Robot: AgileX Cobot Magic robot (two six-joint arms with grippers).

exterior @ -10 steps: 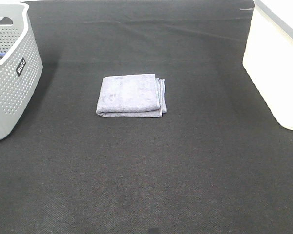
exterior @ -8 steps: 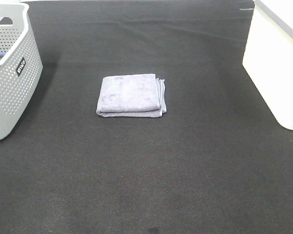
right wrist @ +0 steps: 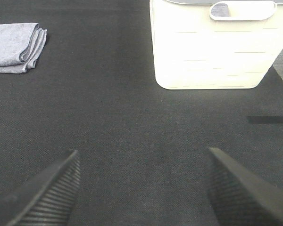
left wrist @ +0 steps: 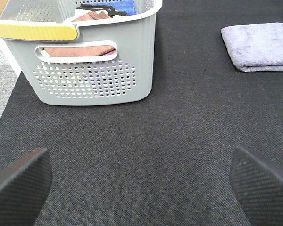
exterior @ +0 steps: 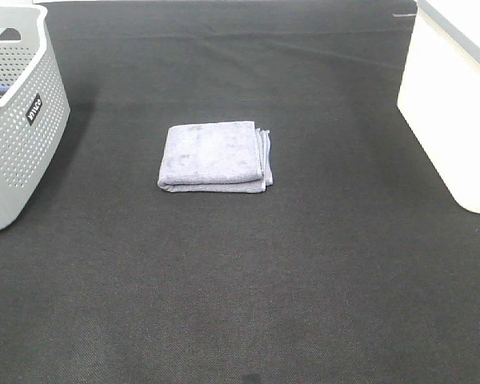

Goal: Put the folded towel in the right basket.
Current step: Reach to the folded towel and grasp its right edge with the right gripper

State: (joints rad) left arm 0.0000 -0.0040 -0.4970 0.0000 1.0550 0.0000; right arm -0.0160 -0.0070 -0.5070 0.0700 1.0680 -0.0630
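Note:
A folded lavender-grey towel (exterior: 215,155) lies flat on the black mat, left of centre in the exterior high view. It also shows in the left wrist view (left wrist: 259,46) and the right wrist view (right wrist: 15,47). The right basket (exterior: 450,96) is cream-white and stands at the right edge; the right wrist view shows its wall (right wrist: 210,52) and a handle slot. My left gripper (left wrist: 141,181) is open and empty, far from the towel. My right gripper (right wrist: 144,188) is open and empty, short of both towel and basket. Neither gripper shows in the exterior high view.
A grey perforated basket (exterior: 16,120) stands at the left edge; the left wrist view shows its wall (left wrist: 92,75) and brown and blue cloths inside. The black mat (exterior: 248,280) covers the table.

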